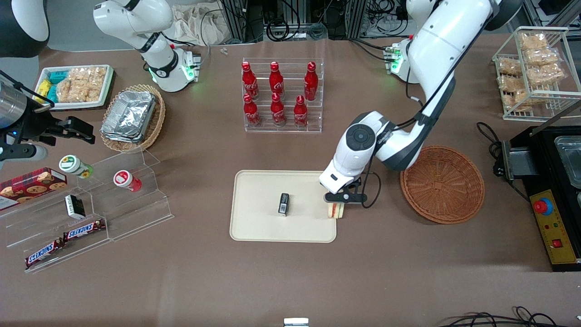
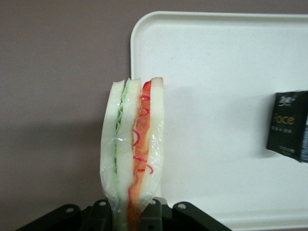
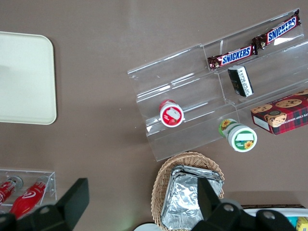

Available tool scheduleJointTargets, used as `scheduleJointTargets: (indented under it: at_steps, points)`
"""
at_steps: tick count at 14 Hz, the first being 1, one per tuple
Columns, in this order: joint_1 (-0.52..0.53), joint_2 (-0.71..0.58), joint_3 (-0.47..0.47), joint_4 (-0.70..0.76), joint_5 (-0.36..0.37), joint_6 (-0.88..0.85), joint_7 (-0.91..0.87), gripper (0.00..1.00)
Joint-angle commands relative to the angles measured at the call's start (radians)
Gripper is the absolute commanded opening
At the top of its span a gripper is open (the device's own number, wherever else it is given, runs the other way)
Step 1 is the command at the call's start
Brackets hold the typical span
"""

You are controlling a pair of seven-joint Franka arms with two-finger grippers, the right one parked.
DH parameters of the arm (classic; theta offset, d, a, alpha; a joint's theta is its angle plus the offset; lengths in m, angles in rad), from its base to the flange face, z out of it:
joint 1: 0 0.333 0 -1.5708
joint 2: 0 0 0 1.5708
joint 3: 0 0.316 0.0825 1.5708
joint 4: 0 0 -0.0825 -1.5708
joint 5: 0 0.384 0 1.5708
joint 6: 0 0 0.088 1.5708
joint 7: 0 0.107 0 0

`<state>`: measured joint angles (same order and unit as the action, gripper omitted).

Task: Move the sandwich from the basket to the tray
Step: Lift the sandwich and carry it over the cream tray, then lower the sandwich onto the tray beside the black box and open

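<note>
The tray (image 1: 254,227) is laid on the desk (image 1: 290,281), with a small box (image 1: 283,203) resting on it. The sandwich (image 1: 335,210) is held on edge by the closed tool (image 1: 338,204) just over the tray's rim at the working arm's end. The basket (image 1: 442,184) is set beside the tray, farther toward that end.
</note>
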<state>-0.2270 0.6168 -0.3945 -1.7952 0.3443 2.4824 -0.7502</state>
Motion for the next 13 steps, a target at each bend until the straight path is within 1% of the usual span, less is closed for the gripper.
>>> scheduleJointTargets:
  at_steps: [1, 5, 9, 10, 13]
  points:
    - [-0.002, 0.044, -0.004, 0.051, 0.038, 0.016, 0.011, 0.00]
    - [-0.017, 0.052, -0.004, 0.053, 0.038, 0.041, 0.011, 0.00]
    - [-0.034, 0.080, -0.004, 0.097, 0.036, 0.044, 0.003, 0.01]
    - [-0.037, 0.086, -0.004, 0.109, 0.038, 0.044, 0.000, 0.04]
    - [-0.037, 0.103, -0.004, 0.132, 0.038, 0.044, -0.003, 0.08]
